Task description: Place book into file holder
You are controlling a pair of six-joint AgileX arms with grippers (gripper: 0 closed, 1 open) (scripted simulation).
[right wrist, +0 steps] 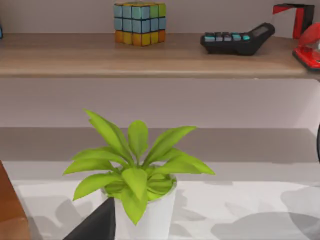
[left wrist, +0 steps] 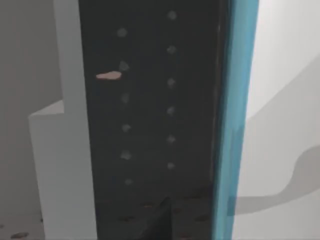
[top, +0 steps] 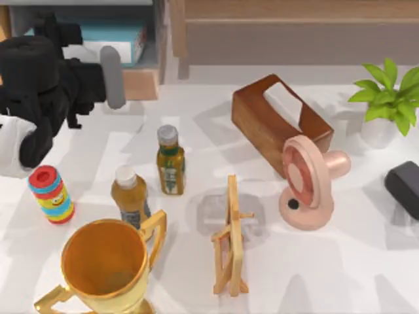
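1. Top view, upper left of the frame: left gripper [top: 111, 75] over the file holder [top: 159, 39], with the book [top: 121, 38] lying inside it.
2. Left wrist view: teal book edge [left wrist: 235, 125] beside a dark dotted panel; jaw state cannot be told.
3. Right wrist view, lower centre: potted plant [right wrist: 135, 170].

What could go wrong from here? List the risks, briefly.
The left gripper is close against the book at the file holder; a skewed pull-back could drag the book out or catch the thin wall. The green-labelled bottle stands near the left arm; a low sweep might topple it. The right arm is parked facing the plant.
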